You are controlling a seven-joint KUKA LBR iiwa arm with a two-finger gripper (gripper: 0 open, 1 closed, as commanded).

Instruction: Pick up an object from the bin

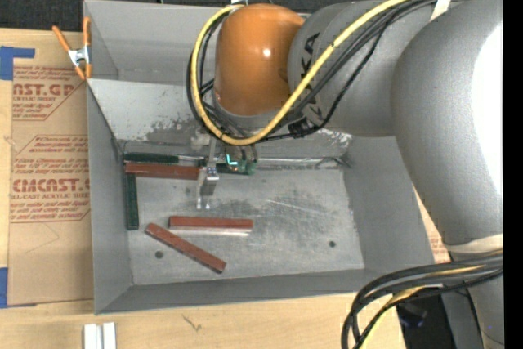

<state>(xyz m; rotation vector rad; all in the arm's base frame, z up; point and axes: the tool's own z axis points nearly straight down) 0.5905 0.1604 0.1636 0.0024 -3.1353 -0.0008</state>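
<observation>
My gripper (pixel 206 194) hangs low under the wrist, just above the bin floor in the left-middle part. A red-brown flat stick (pixel 162 170) lies along the back left, and its right end reaches up to the gripper. Right behind that stick lies a dark green stick (pixel 152 159). A second red-brown stick (pixel 211 223) with a pale right end lies on the floor just in front of the gripper. I see nothing held.
A third red-brown stick (pixel 185 248) lies slantwise near the front left. Another dark green stick (pixel 131 201) runs along the left wall. The arm and its cables cover the bin's back and right side.
</observation>
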